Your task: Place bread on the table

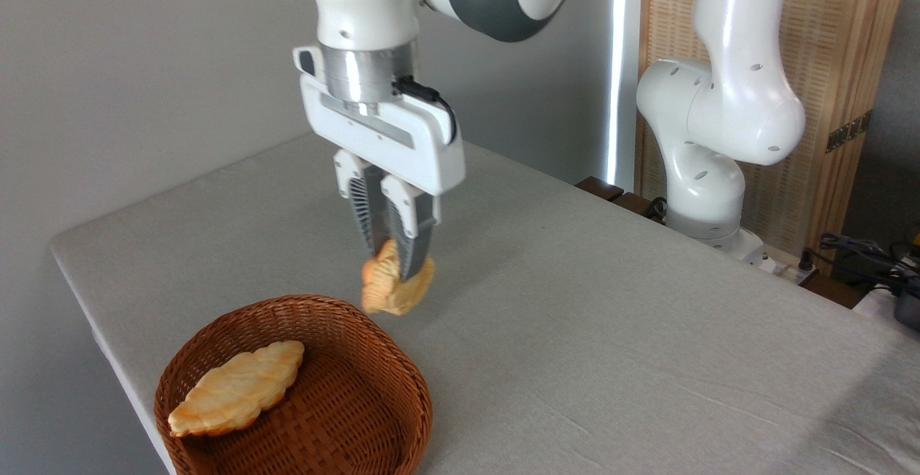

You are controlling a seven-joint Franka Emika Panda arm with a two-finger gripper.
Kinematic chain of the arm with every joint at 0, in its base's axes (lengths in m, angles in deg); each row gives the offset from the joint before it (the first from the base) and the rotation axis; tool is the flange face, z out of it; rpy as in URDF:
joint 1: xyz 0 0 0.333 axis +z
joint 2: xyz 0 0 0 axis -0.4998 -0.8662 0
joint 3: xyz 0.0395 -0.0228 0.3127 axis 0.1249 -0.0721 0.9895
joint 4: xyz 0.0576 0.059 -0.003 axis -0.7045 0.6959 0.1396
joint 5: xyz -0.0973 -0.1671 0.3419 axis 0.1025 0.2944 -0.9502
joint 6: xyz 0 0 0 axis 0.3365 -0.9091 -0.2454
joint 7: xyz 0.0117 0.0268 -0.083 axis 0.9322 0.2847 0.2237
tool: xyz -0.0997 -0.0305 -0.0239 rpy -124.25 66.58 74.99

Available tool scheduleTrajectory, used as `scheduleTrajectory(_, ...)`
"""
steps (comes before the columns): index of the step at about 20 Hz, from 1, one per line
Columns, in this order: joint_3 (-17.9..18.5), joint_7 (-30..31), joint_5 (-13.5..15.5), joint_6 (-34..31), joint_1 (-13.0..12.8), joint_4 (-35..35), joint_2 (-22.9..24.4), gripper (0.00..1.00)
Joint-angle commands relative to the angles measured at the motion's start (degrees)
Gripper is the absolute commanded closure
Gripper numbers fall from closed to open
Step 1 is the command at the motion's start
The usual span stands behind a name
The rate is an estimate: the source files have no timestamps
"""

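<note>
The bread (392, 289), a small chunky golden pastry with ridged edges, hangs in the air between my fingers. My gripper (394, 263) is shut on its upper part and points down. It hovers just above the far right rim of the wicker basket, over the grey-beige table (611, 302). The bread's top is hidden behind the fingers.
A round brown wicker basket (402, 367) sits at the table's near left corner, holding a longer leaf-shaped pastry (237, 387). The arm's white base (701, 195) stands at the table's far right edge. Cables (862, 248) lie beyond it.
</note>
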Motion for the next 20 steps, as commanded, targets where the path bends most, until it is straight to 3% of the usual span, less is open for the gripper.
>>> scheduleTrajectory(1,0.4,-1.5,0.2,-0.8,-0.4,6.5,2.7,0.42)
scheduleTrajectory(4,0.5,-2.1,0.2,-0.8,-0.3,8.1,1.7,0.17)
scheduleTrajectory(5,0.5,-2.1,0.2,-0.7,-0.3,8.1,1.1,0.00)
scheduleTrajectory(16,0.4,-2.1,0.2,-0.2,-0.5,7.5,-0.3,0.00)
scheduleTrajectory(20,0.2,-1.6,0.9,-0.3,-0.5,3.7,0.1,0.00)
